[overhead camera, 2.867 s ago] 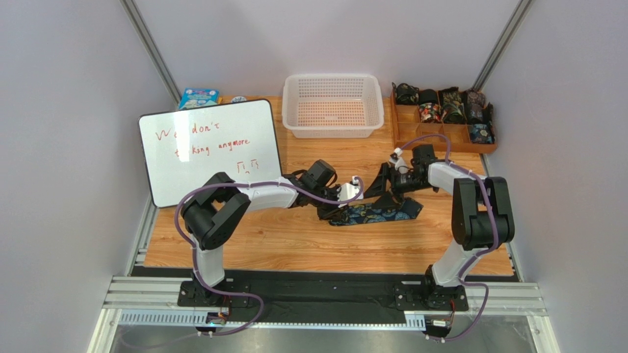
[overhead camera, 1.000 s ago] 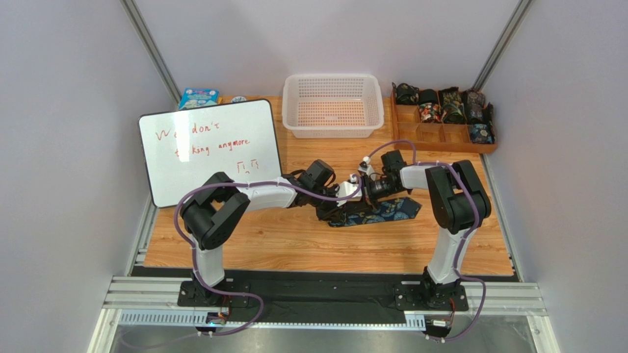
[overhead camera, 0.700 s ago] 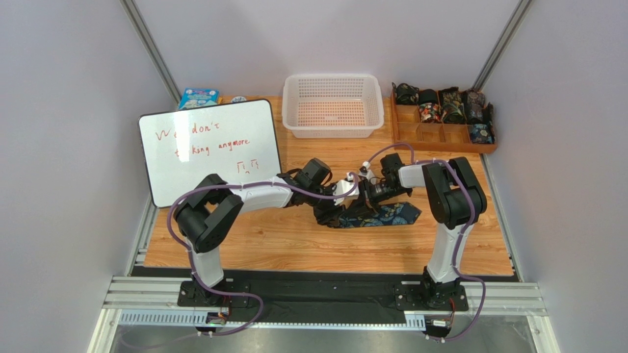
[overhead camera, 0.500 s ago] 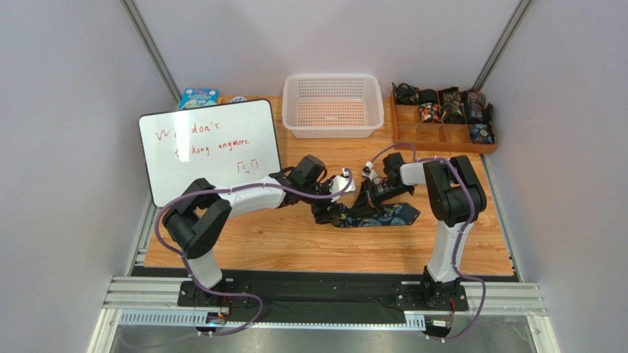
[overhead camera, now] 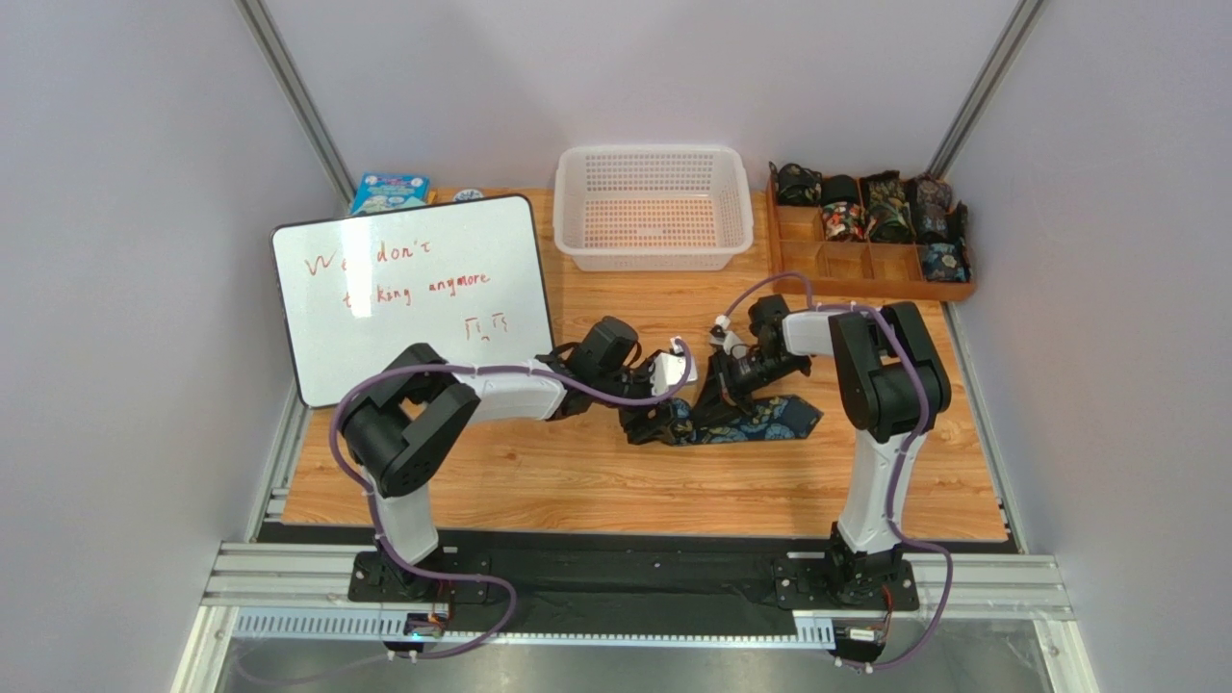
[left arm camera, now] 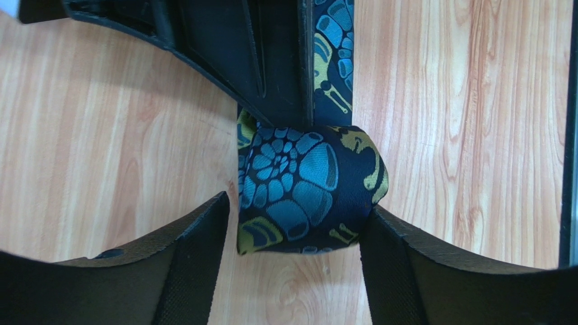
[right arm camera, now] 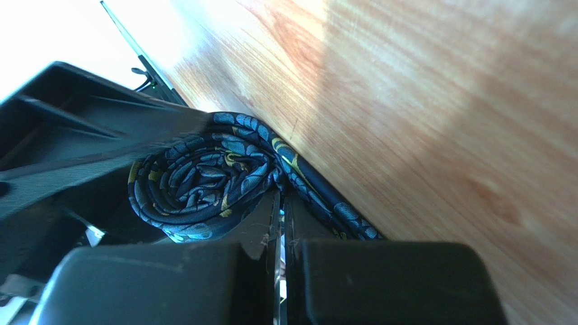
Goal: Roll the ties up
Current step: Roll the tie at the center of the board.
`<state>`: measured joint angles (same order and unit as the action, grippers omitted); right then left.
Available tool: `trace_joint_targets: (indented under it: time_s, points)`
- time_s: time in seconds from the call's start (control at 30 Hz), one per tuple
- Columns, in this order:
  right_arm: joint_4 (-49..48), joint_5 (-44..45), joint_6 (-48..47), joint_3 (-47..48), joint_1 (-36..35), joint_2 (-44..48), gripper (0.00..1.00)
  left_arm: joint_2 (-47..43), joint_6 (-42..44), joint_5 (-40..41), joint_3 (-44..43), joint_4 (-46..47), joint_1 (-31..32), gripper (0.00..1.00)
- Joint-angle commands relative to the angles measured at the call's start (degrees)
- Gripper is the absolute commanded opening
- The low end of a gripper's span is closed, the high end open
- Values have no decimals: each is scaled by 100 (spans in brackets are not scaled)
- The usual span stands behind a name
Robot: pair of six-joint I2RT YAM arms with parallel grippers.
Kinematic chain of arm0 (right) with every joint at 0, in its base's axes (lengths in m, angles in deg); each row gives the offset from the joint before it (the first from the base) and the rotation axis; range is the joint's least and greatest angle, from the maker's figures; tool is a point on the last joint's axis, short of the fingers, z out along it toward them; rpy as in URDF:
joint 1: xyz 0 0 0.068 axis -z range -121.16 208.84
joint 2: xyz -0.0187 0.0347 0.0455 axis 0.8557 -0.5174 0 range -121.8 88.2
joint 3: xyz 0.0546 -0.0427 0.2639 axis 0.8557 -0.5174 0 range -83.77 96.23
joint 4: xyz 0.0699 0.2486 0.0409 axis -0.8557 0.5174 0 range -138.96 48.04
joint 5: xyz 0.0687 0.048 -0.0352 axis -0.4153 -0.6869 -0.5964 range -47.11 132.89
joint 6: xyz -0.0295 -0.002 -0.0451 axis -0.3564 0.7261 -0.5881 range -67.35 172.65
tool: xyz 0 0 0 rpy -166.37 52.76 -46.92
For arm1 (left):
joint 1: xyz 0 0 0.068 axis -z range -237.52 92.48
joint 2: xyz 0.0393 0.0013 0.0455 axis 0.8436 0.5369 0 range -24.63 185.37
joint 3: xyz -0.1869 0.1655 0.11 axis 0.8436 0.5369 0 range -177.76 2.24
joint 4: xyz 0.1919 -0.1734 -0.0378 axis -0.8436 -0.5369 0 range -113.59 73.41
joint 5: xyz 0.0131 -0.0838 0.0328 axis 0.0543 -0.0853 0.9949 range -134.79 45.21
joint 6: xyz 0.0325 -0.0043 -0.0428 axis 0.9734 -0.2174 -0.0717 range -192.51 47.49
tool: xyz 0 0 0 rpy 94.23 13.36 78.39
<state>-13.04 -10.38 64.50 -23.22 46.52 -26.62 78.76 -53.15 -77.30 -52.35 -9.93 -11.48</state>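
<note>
Left gripper is seen spread wide, straddling the rolled end of the paisley tie in the middle of the table. Right gripper is pressed together against that roll. Rolling is judged partly done: the wide tail lies flat, not yet rolled.

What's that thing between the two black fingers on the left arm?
The rolled-up end of the blue-and-yellow tie sits between the open jaws of the left gripper. The left wrist view shows it.
</note>
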Motion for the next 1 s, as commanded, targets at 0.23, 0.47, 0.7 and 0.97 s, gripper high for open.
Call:
trace_joint_targets:
  time_s: [0.23,0.47,0.7,0.97]
  points:
    - [-200,828,-201,158,-157,-225,0,471,-107,315,-517,145,458,40]
    - [835,380,-815,492,185,443,56,339,112,922,-545,-1473,467,17]
    - [1383,-305,-975,405,327,909,64,611,60,1168,-816,-1957,467,17]
    - [531,-587,-422,176,-25,778,50,823,95,1221,-1115,-2239,493,20]
